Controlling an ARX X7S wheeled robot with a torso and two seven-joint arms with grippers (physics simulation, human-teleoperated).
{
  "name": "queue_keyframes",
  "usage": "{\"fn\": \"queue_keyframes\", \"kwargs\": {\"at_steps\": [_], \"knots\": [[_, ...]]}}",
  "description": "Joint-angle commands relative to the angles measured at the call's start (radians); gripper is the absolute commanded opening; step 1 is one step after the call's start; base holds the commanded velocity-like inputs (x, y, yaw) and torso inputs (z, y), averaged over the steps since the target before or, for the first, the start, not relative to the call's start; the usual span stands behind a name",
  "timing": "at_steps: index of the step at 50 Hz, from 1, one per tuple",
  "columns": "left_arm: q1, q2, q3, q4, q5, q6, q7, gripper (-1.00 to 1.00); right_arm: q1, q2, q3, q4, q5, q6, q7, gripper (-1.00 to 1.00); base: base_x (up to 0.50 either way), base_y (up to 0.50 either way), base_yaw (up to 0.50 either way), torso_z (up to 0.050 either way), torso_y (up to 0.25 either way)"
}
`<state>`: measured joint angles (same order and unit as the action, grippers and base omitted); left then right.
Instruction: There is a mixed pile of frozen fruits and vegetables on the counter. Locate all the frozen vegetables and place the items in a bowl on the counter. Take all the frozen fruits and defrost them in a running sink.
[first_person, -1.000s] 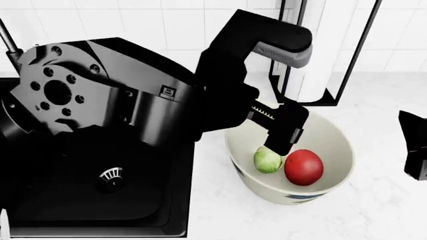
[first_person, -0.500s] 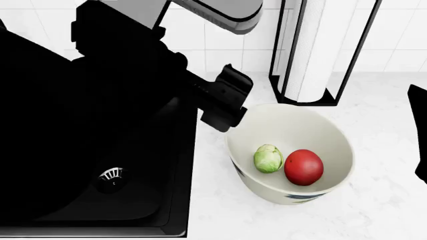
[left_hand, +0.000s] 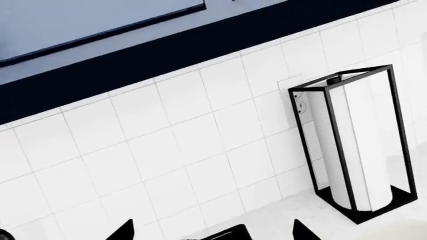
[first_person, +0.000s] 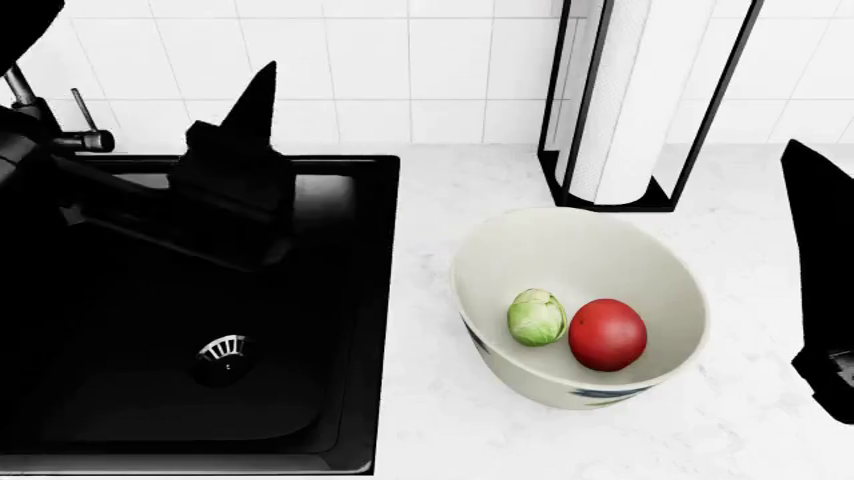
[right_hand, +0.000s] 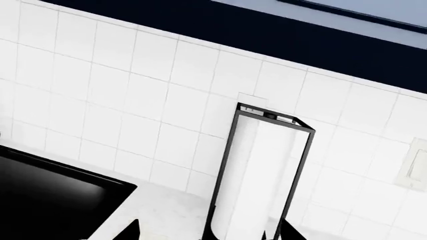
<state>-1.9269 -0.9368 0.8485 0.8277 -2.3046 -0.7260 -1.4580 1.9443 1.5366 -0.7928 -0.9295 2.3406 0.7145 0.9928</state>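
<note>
The left arm has pulled right back from the bowl (first_person: 581, 305): a second ago its gripper hung inside the rim over the green vegetable, half a second ago it had lifted to the bowl's upper left edge, and now the left gripper (first_person: 240, 190) sits over the sink (first_person: 334, 330) in the left half of the head view, a dark silhouette. From the left wrist view two finger tips (left_hand: 123, 231) show well apart at the bottom edge with nothing between them, so the claw looks spread and empty. The right gripper (first_person: 821, 290) is a black shape along the right edge of the head view; its tips also show apart in the right wrist view, holding nothing.

Count in the bowl: one small green cabbage-like vegetable (first_person: 537, 317) and one red tomato (first_person: 607, 334), touching side by side at the bottom. One bowl, one sink, one drain (first_person: 223, 350), one faucet (first_person: 40, 110) at upper left, one paper towel holder (first_person: 647, 100) at upper centre-right, just behind the bowl.

The counter (first_person: 441, 420) is pale marble, the bowl standing just right of the sink's edge. White square tiles (left_hand: 167, 140) cover the wall, with a dark band above them.
</note>
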Motion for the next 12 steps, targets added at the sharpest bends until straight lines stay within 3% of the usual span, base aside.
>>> {"fn": "queue_keyframes", "kwargs": {"at_steps": [1, 3, 6, 12], "knots": [[0.018, -0.188, -0.143, 0.203, -0.002, 0.12, -0.006, 1.0, -0.033, 0.032, -0.004, -0.081, -0.075, -0.134, -0.065, 1.0, 0.0, 0.0, 0.0, 0.0, 0.0], [0.033, -0.2, -0.207, 0.219, -0.005, 0.109, -0.021, 1.0, -0.04, 0.033, -0.007, -0.091, -0.087, -0.16, -0.075, 1.0, 0.0, 0.0, 0.0, 0.0, 0.0], [0.154, -0.145, -0.442, 0.219, -0.083, 0.013, -0.109, 1.0, -0.039, 0.034, -0.001, -0.106, -0.119, -0.207, -0.09, 1.0, 0.0, 0.0, 0.0, 0.0, 0.0], [0.411, -0.125, -0.82, 0.219, -0.13, -0.131, -0.112, 1.0, -0.025, 0.034, 0.023, -0.118, -0.149, -0.246, -0.098, 1.0, 0.0, 0.0, 0.0, 0.0, 0.0]]}}
